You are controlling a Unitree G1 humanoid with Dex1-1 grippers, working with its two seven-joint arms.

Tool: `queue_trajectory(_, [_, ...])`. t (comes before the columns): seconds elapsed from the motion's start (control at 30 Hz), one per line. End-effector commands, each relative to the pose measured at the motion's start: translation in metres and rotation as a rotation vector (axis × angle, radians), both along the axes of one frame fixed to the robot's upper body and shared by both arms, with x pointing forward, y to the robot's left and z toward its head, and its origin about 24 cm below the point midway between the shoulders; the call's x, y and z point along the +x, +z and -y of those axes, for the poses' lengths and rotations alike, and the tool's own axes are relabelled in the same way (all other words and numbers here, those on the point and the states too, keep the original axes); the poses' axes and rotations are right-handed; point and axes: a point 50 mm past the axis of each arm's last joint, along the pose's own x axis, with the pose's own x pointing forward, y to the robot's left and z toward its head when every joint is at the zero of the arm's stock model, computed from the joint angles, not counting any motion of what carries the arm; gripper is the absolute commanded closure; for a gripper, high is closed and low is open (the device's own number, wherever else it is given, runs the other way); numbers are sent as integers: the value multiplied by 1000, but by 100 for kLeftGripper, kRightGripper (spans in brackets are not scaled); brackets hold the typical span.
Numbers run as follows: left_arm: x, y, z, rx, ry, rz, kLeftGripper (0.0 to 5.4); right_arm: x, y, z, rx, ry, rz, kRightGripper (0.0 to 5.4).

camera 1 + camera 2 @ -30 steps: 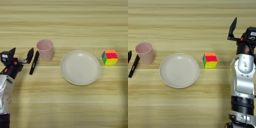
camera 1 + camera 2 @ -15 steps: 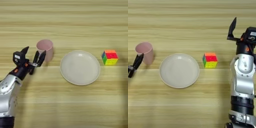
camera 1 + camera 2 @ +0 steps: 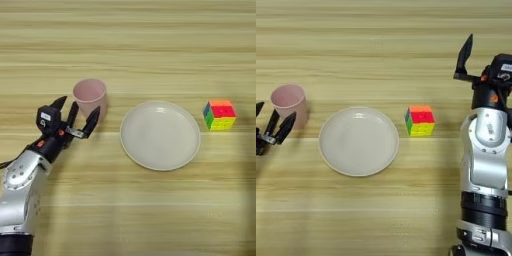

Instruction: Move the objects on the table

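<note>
A pale pink cup [image 3: 90, 96] stands upright at the left of the table [image 3: 150, 45]. Just left of it lies the slim black marker [image 3: 71, 116]. My left gripper [image 3: 77, 109] is open and straddles the marker, one finger on each side, with its right finger [image 3: 92, 121] close to the cup's base. The multicoloured cube [image 3: 220, 114] sits alone on the right. My right gripper [image 3: 468, 57] is parked, raised at the right edge, away from all of these.
A wide round beige plate [image 3: 160, 135] with nothing on it lies between the cup and the cube. My right arm [image 3: 483, 165] rises along the right side in the right eye view.
My left gripper has come in from the left edge to the marker beside the cup. The marker, cup, cube and right arm have stayed put.
</note>
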Motion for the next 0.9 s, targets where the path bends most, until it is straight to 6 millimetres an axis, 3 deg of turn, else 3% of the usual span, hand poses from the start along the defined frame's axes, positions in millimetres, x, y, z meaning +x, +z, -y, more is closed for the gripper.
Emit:
queue_trajectory(0.03, [4, -3, 1, 14, -8, -13, 2, -2, 5, -3, -3, 3, 23, 0])
queue_trajectory(0.9, [29, -13, 14, 22, -55, -30, 2, -5, 4, -5, 16, 6, 33, 0])
